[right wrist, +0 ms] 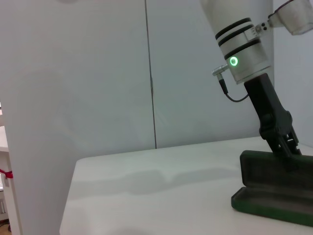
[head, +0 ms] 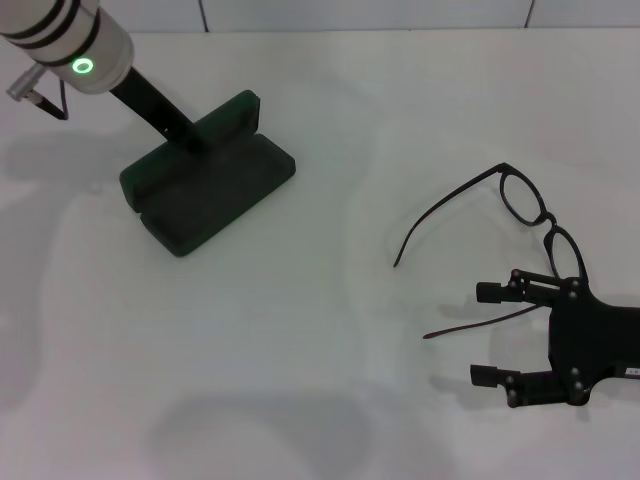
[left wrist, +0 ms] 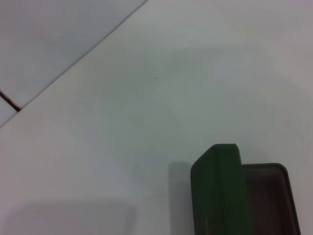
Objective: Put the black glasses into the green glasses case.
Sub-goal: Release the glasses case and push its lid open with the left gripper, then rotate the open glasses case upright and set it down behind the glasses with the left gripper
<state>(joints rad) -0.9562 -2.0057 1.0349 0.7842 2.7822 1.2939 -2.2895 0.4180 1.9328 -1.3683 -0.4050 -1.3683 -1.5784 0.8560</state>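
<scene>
Work surface: smooth white matte table [head: 300,340], filling almost the whole head view frame.
Wall: pale grey panelled wall [right wrist: 88,73] behind the table, occupying the upper part of the right wrist view.
Wall seams: thin dark vertical joints, along the top edge of the head view.
Red item: small, at far left edge of right wrist view; unidentifiable.

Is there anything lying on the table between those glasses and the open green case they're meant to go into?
Nothing visible does. In the head view only bare table separates the black glasses from the green glasses case. The left gripper is at the case's raised lid, the right gripper beside the glasses.
</scene>
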